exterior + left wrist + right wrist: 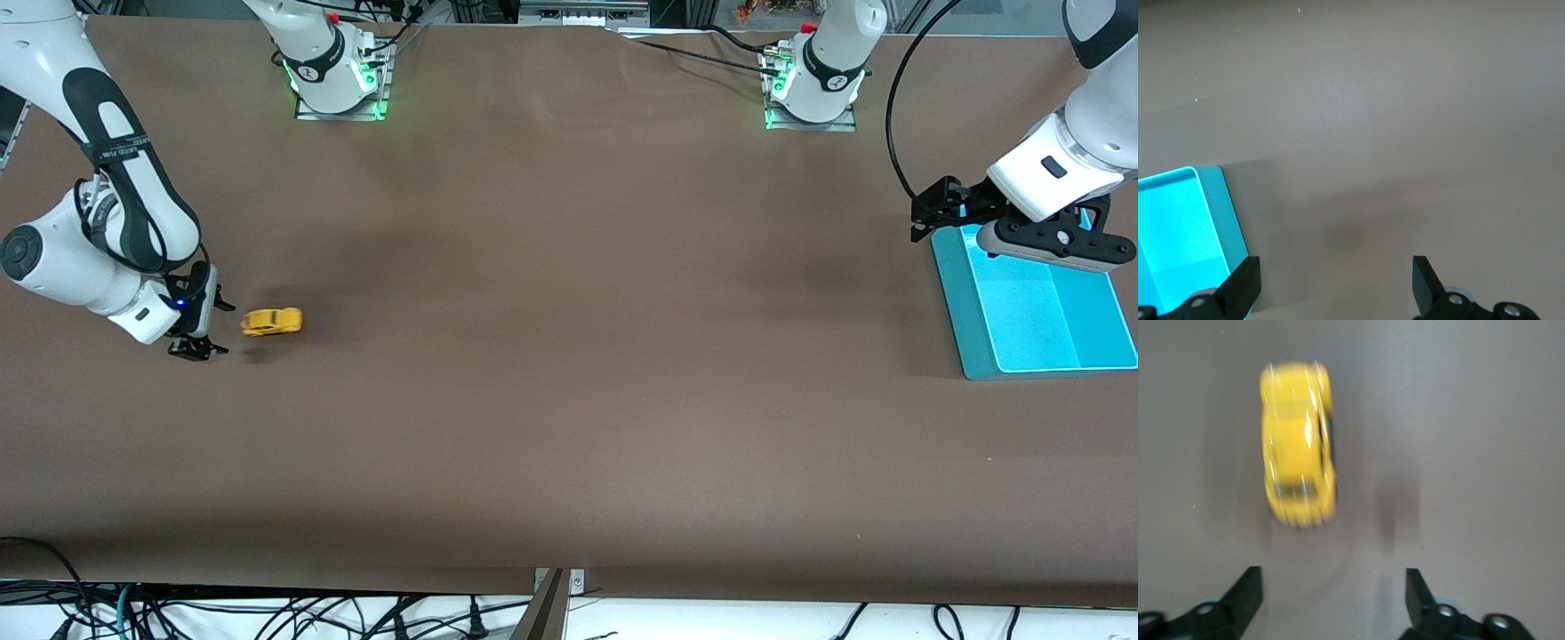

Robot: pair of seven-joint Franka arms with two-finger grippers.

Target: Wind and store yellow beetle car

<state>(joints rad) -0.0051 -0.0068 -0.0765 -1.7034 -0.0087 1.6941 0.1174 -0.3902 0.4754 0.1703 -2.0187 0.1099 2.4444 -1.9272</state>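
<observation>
1. The table (569,400) is covered in brown cloth; both arms are mounted along its edge farthest from the front camera.
2. A teal bin (1036,311) is seen at the left arm's end of the table; nothing is seen in the part of it that shows.
3. The left gripper (929,213) is held over the bin's edge with fingers wide apart and nothing between them; this arm is judged to be waiting.
4. The right gripper (197,331) is held low at the right arm's end, fingers spread, nothing gripped.
5. The car (271,321) lies on the table just beside that gripper, apart from its fingers, blurred in the right wrist view.
6. The step in hand is judged to be the release after winding; next, the car must be caught and carried to the bin.
</observation>
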